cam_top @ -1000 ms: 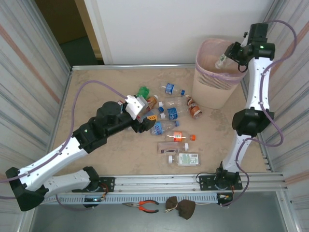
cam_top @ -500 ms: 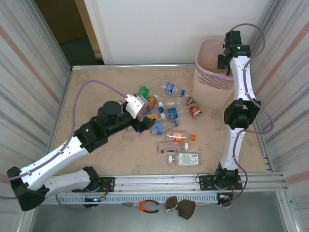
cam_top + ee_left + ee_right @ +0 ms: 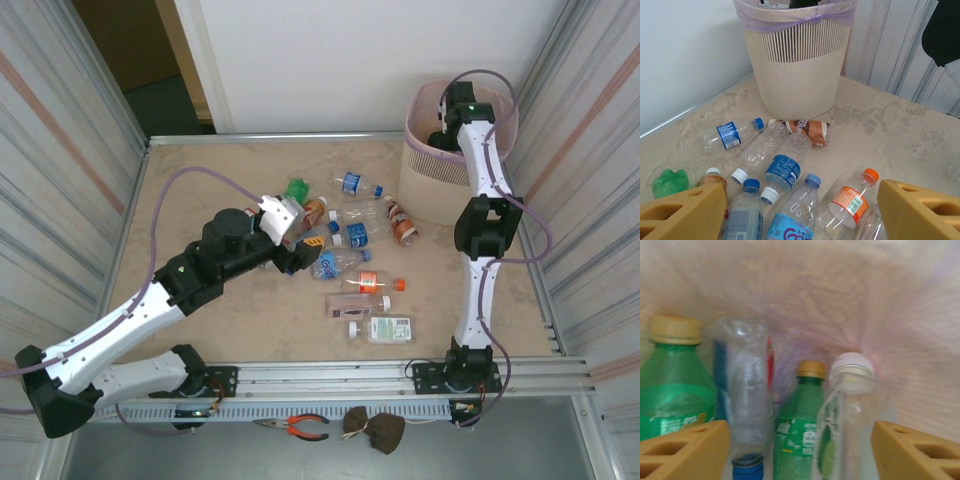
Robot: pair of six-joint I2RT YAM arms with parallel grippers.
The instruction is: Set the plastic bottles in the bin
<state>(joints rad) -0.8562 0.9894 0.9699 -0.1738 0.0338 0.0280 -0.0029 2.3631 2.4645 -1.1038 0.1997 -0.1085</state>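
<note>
Drop step: with right gripper (image 3: pixel 800 440) spread empty inside bin (image 3: pixel 425 195) at far right, over white-capped bottle (image 3: pixel 851 390) among green bottles (image 3: pixel 670 395), lift straight out before swinging left to loose bottles (image 3: pixel 352 236) at table (image 3: pixel 200 180) centre, by wide-open left gripper (image 3: pixel 801 194).

Ribbed matt bin (image 3: pixel 800 75), glossy clear bottles (image 3: pixel 785 167)

Left gripper (image 3: pixel 800 200) spread wide, right gripper (image 3: pixel 800 440) spread wide
</note>
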